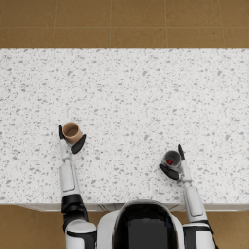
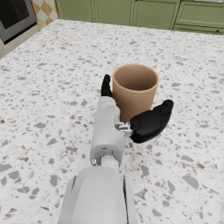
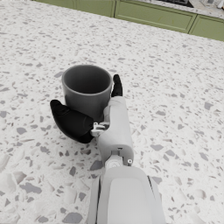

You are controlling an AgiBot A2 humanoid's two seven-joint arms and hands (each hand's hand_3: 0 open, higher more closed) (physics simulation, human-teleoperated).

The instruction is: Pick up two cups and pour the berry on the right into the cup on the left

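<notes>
A tan cup [image 1: 71, 131] stands upright on the speckled counter [image 1: 136, 97] at the left; it looks empty in the left wrist view [image 2: 134, 89]. My left hand [image 1: 70, 141] reaches around it, fingers [image 2: 106, 85] straight along one side and thumb [image 2: 151, 122] spread low across the other, not closed in. A grey cup [image 1: 171, 158] stands at the right with a red berry [image 1: 169, 161] inside. My right hand [image 1: 175, 165] brackets this cup [image 3: 86, 89] the same way, thumb [image 3: 70, 121] splayed and fingers [image 3: 117, 85] straight.
The counter's front edge [image 1: 121, 206] runs just behind both forearms, with brown floor beyond the far edge. Green cabinets [image 2: 131, 12] and an oven [image 2: 15, 17] stand past the counter in the wrist views.
</notes>
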